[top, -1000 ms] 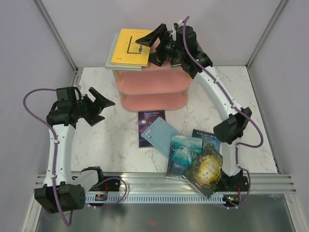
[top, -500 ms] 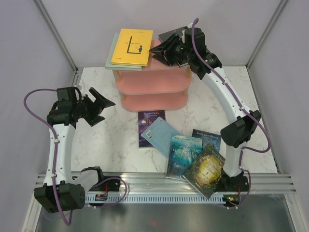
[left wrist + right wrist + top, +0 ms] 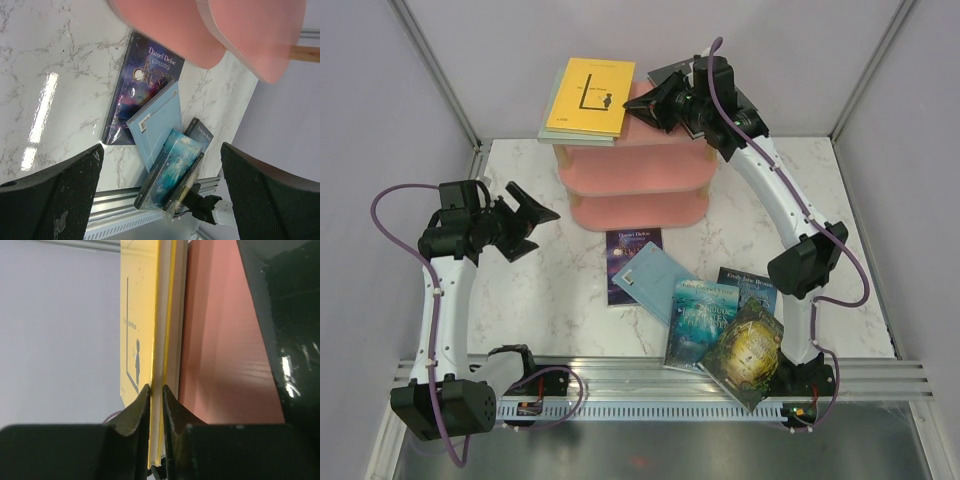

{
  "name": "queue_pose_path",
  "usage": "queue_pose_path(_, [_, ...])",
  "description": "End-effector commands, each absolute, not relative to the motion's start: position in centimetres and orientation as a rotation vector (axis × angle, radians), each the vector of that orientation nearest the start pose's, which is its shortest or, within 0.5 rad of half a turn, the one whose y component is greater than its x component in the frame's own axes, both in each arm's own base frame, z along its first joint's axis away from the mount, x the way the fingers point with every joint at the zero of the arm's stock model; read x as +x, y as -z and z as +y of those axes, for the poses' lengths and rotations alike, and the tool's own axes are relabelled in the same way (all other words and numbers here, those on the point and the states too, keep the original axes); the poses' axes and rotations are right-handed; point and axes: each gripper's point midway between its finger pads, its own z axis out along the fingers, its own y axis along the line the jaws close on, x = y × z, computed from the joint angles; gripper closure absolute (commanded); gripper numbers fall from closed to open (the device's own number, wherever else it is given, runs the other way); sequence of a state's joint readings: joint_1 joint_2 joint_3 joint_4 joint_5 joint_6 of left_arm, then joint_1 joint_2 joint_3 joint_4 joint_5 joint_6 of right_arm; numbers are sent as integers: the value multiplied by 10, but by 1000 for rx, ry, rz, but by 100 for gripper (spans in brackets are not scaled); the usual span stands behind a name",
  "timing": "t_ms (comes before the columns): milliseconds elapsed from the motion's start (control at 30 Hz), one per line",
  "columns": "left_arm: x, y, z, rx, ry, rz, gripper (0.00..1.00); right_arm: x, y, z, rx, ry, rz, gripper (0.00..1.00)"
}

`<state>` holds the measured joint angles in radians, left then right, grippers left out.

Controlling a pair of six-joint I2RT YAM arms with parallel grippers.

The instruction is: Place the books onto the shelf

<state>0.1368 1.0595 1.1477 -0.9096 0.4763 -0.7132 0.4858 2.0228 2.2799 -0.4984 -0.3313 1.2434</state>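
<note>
I see my right gripper at the 3 o'clock edge of the yellow book, narrowed to a pinch on that edge. The book lies on the top board of the pink shelf, over a pale book. Its cover is plain yellow with a dark L-shaped line and a small figure. My left gripper hangs wide above the counter, at 9 o'clock of the shelf

Shelf: I see the pink shelf at upper centre of the frame, standing on the table.
Top tier: a yellow book lies on a pale grey-green book, and both overhang the left end.
Right end effector: its tips are at the yellow book's right edge.
Left end effector: at my left of frame, spread wide and holding nothing.
Table books: purple book, light blue book, teal book, dark blue book and green-gold book overlap at lower centre-right.
</note>
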Motion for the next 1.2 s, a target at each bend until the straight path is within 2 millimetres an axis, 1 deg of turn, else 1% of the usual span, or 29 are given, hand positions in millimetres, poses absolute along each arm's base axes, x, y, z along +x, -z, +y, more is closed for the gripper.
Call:
queue_pose_path(0, [272,-252,-71,-740,843,2280,0,469,-416,358,515,-1475,1969,84])
queue_pose_path(33, [272,-252,-71,-740,843,2282,0,470,-414,360,515,-1477,1972,84])
queue_pose_path(100, [274,-252,-71,-740,842,2284,0,470,-418,362,510,-1491,1963,85])
queue_pose_path(233, [277,-252,-71,-739,842,2287,0,471,-417,368,510,-1504,1963,85])
queue_pose_path(333, [278,-251,-71,-737,840,2290,0,472,-422,368,498,-1513,1945,82])
queue_pose_path(400, [278,-250,-71,-738,839,2293,0,470,-428,366,485,-1513,1934,78])
queue_pose_path(433, [278,-250,-71,-737,841,2295,0,466,-436,363,482,-1526,1922,77])
queue_pose_path(500, [280,-250,-70,-737,834,2291,0,464,-451,354,483,-1536,1889,75])
queue_pose_path(533, [280,-250,-71,-735,837,2295,0,460,-466,347,482,-1541,1857,73])
queue_pose_path(600, [281,-250,-70,-737,835,2294,0,459,-475,331,502,-1531,1839,72])
queue_pose_path(633, [282,-251,-71,-738,837,2294,0,455,-484,324,497,-1533,1823,72])
queue_pose_path(667, [283,-251,-71,-741,838,2295,0,455,-487,314,500,-1520,1820,71])
queue_pose_path(700, [285,-252,-70,-740,839,2291,0,455,-485,309,506,-1507,1825,71])
queue_pose_path(733, [285,-253,-71,-739,841,2288,0,450,-493,301,500,-1505,1810,70])
queue_pose_path(767, [286,-253,-71,-741,844,2289,0,451,-492,292,511,-1489,1814,69])
queue_pose_path(833, [287,-255,-71,-738,844,2285,0,445,-498,276,502,-1464,1806,66])
queue_pose_path(867, [287,-256,-71,-736,846,2283,0,448,-499,259,522,-1433,1797,62])
queue_pose_path(900, [287,-257,-71,-734,845,2282,0,450,-494,249,527,-1402,1802,61])
queue_pose_path(933, [286,-258,-71,-729,847,2277,0,443,-505,233,528,-1387,1774,59])
queue_pose_path(967, [286,-258,-72,-731,849,2278,0,451,-504,206,566,-1343,1752,57])
queue_pose_path(1000, [285,-257,-72,-733,852,2280,0,455,-493,192,587,-1320,1771,56])
queue_pose_path(1033, [284,-257,-72,-732,852,2278,0,452,-494,177,590,-1300,1762,56])
queue_pose_path(1067, [283,-257,-73,-731,860,2279,0,462,-487,145,645,-1255,1747,55])
queue_pose_path(1100, [282,-257,-74,-727,861,2277,0,462,-474,134,665,-1248,1775,55])
queue_pose_path(1133, [281,-258,-75,-724,863,2277,0,465,-465,122,681,-1224,1785,55])
queue_pose_path(1167, [280,-258,-74,-725,862,2275,0,471,-457,96,729,-1187,1775,55])
